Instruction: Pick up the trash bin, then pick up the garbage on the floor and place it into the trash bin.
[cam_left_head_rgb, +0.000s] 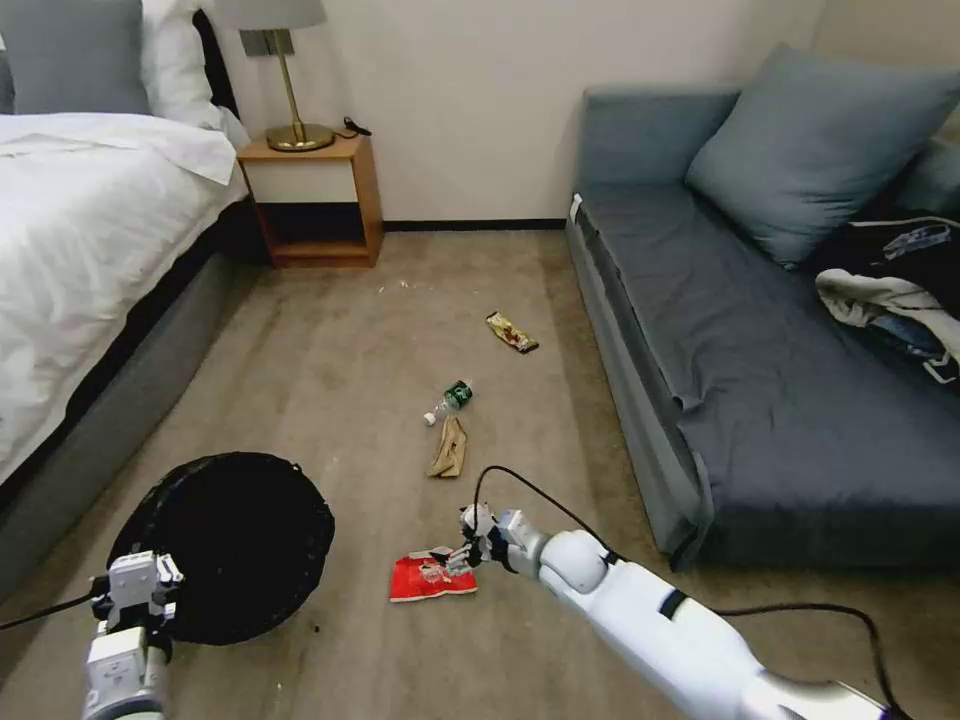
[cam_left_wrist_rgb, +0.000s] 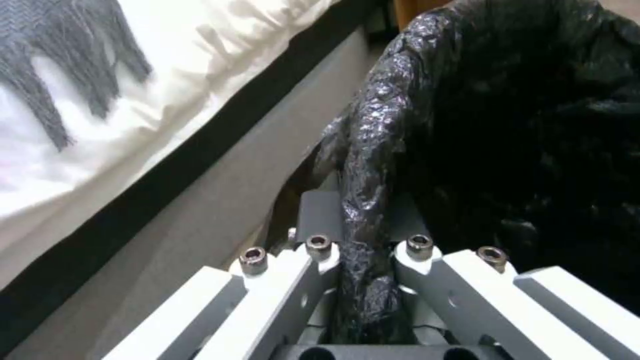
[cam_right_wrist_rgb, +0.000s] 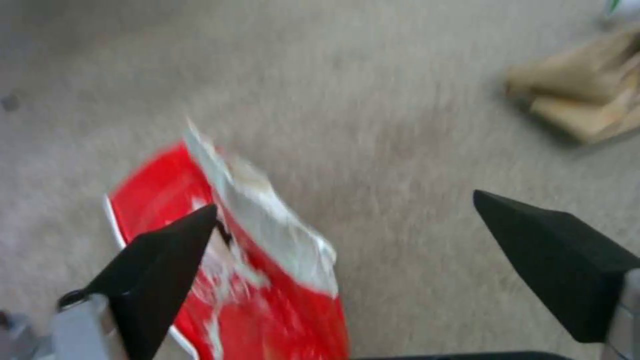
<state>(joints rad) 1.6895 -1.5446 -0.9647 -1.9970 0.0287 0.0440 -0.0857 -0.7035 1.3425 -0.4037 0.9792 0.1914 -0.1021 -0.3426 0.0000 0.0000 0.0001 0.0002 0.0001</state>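
The trash bin, round and lined with a black bag, sits low at my left, and my left gripper is shut on its near rim. In the left wrist view the bag-covered rim runs between the closed fingers. My right gripper is open just over the red-and-white snack packet on the carpet. In the right wrist view one black pad overlaps the packet; the other pad is over bare carpet. Farther off lie a brown paper bag, a small bottle and a candy wrapper.
A bed runs along the left, with a wooden nightstand and lamp at the back. A grey sofa with a cushion and clothes fills the right. A black cable loops over my right arm.
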